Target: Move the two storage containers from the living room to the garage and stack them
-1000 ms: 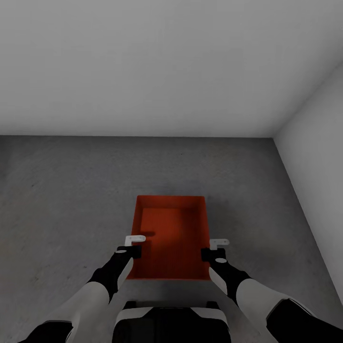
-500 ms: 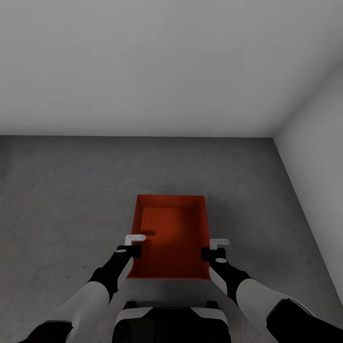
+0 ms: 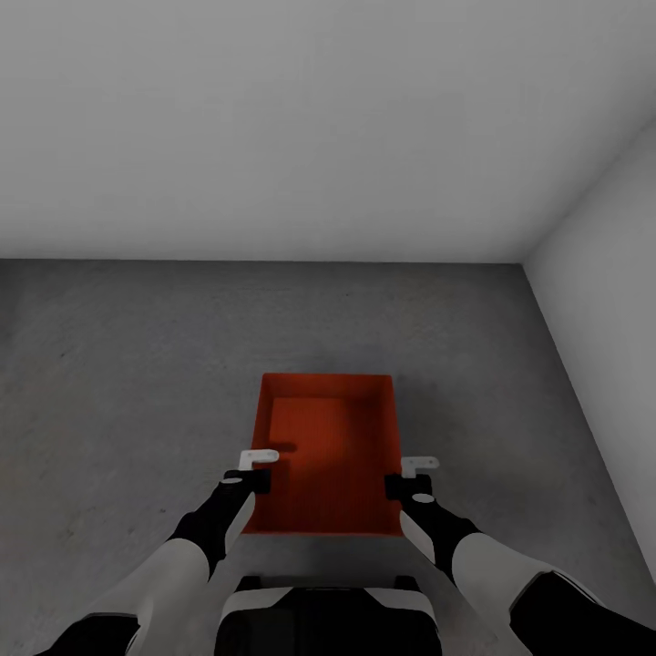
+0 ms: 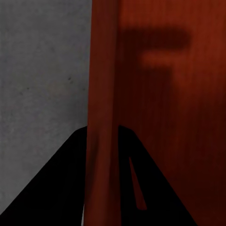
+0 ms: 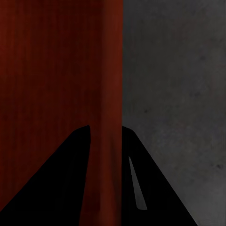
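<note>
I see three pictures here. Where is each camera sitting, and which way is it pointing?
Head view: on the robot's head, looking forward and down at the orange-red container on the grey floor; both forearms and the trunk show, with the left tool and right tool.
Left wrist view: near the left tool, looking along its dark fingers straddling a container wall.
Right wrist view: the same by the right tool, on the opposite wall.
Shared: all three show the container and floor.

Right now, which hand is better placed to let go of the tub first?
Neither clearly. The left hand straddles the tub's left wall and the right hand its right wall, level with each other. The tub seems to rest on the floor, so release both together.
</note>
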Tool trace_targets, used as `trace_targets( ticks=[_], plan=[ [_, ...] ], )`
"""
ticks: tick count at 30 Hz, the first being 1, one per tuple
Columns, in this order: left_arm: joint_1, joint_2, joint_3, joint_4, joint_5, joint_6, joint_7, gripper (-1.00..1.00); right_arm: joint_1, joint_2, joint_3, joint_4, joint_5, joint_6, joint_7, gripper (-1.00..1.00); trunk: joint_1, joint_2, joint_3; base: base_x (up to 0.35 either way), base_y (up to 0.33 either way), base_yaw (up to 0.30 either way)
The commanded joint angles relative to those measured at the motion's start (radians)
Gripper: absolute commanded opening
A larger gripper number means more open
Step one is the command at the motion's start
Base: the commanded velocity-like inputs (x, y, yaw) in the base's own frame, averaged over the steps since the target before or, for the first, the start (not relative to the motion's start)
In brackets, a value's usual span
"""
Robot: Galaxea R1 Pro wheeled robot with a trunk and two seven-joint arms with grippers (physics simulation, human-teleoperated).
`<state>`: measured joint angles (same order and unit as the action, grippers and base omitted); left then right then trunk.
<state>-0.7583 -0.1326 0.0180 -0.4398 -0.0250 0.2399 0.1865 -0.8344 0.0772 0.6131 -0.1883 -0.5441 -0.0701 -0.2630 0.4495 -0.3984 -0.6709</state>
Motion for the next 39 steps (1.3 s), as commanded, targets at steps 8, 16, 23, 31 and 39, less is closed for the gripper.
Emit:
trace_targets(
  ticks=[8,16,23,31,39],
  plan=[
    [0.001,0.042,-0.003,0.010,-0.001,0.007,0.007,-1.00,-0.002,-0.001,-0.013,-0.002,0.007,-0.025,-0.001,-1.00,0.001,-0.002,-0.001,0.000,0.000,0.000],
    [0.001,0.042,-0.003,0.010,-0.001,0.008,0.007,-1.00,-0.002,-0.001,-0.013,-0.002,0.007,-0.025,-0.001,-1.00,0.001,-0.002,-0.001,0.000,0.000,0.000],
    [0.001,0.042,0.001,0.008,0.000,0.009,0.007,-1.00,-0.002,-0.001,-0.013,-0.002,0.007,-0.025,-0.001,-1.00,0.001,-0.002,-0.001,0.000,0.000,0.000],
    [0.001,0.042,0.001,0.009,0.000,0.009,0.007,-1.00,-0.002,-0.001,-0.013,-0.002,0.007,-0.025,-0.001,-1.00,0.027,-0.051,-0.023,0.000,0.000,0.000],
    [0.001,0.043,0.000,0.010,0.000,0.010,0.007,-1.00,-0.002,-0.001,-0.013,-0.002,0.007,-0.025,-0.001,-1.00,0.058,-0.107,-0.048,0.000,0.000,0.000]
  ],
)
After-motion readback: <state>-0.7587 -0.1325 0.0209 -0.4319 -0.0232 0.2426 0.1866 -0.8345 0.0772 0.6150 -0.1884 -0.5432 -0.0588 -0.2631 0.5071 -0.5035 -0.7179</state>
